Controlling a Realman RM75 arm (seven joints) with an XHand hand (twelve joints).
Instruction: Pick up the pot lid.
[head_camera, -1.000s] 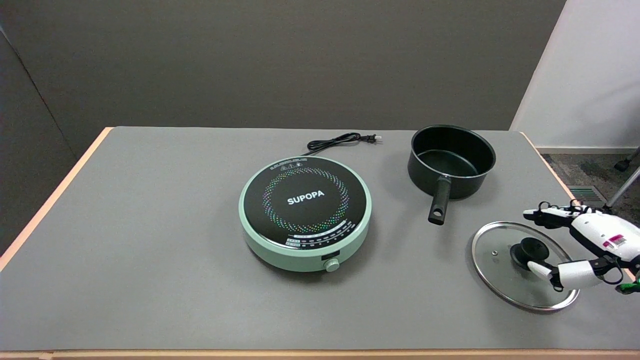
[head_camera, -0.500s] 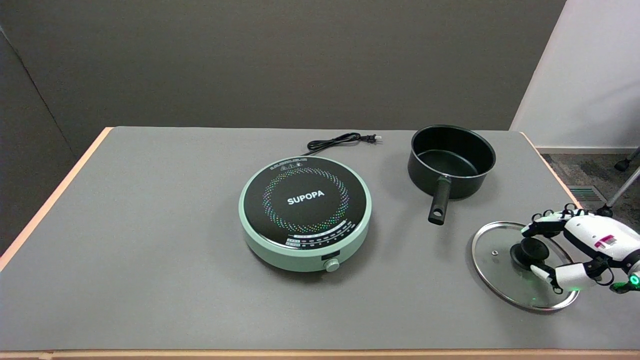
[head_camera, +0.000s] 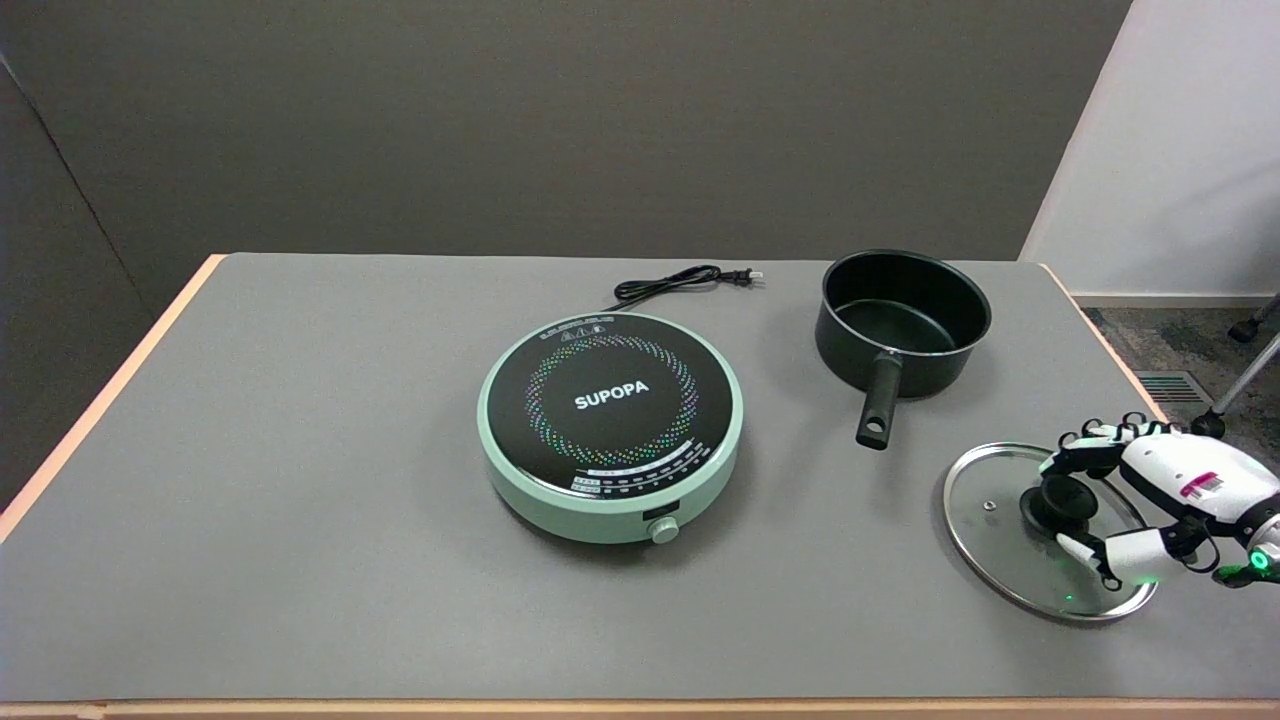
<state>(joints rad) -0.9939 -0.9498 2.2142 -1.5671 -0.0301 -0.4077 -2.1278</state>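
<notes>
bracketing the black knob (head_camera: 1063, 498) of the pot lid (head_camera: 990, 545), your right hand (head_camera: 1150, 495) has fingers curled either side, contact uncertain, so close inward before lifting

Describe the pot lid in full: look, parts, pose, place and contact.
The pot lid is a round disc of clear glass with a metal rim, a small vent hole and a black knob at its centre. It lies flat, knob up, on the grey table near the right edge, in front of the black pot. The right hand has its fingers around the knob.
</notes>
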